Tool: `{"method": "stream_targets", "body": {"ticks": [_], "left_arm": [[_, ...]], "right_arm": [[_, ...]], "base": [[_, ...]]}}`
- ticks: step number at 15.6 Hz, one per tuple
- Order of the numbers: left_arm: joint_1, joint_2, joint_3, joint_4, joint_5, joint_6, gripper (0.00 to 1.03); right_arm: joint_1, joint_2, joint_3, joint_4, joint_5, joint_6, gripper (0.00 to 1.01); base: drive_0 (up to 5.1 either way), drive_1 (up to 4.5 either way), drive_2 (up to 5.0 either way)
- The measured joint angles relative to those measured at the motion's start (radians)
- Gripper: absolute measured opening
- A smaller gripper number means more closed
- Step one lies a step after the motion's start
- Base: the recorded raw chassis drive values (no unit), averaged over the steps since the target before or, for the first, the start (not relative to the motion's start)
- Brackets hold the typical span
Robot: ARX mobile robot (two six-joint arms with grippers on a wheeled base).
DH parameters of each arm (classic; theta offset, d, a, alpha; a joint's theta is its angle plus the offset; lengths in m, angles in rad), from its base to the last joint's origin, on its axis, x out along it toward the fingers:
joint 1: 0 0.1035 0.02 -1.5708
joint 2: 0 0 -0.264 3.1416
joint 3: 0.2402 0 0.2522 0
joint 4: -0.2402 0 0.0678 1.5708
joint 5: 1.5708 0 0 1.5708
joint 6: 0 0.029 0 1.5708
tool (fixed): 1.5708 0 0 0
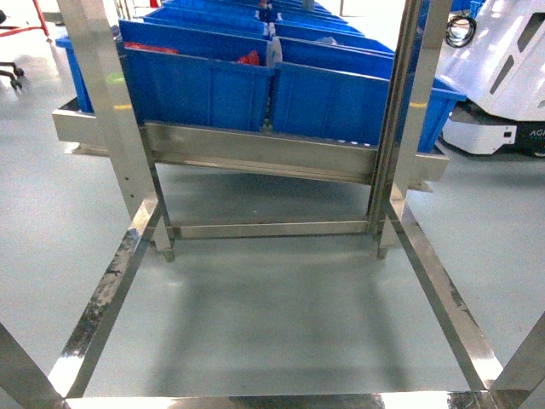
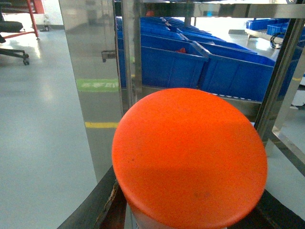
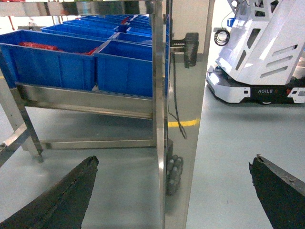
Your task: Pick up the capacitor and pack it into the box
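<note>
Across the head view stands a stainless steel rack (image 1: 255, 153), its sloped shelf carrying rows of blue bins (image 1: 204, 81), with bare grey floor (image 1: 272, 315) inside its lower frame. A white mobile robot (image 3: 267, 52) is parked off to the right. Neither the peach box nor any capacitor shows, so a blind reach risks striking the uprights. An orange disc (image 2: 190, 157) fills the left wrist view, hiding those fingers; they are most likely closed on it. The right gripper (image 3: 174, 183) is spread wide and empty.
</note>
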Motion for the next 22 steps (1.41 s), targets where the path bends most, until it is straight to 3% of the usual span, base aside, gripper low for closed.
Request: {"method": "stream_targets", "body": {"ticks": [2, 22], "left_arm": [[0.000, 0.000, 0.000, 0.000, 0.000, 0.000, 0.44], [0.000, 0.000, 0.000, 0.000, 0.000, 0.000, 0.44]], "right_arm": [[0.000, 0.000, 0.000, 0.000, 0.000, 0.000, 0.98], [0.000, 0.000, 0.000, 0.000, 0.000, 0.000, 0.98]], "base": [[0.0, 0.00, 0.0], [-4.9, 2.44, 2.4]]}}
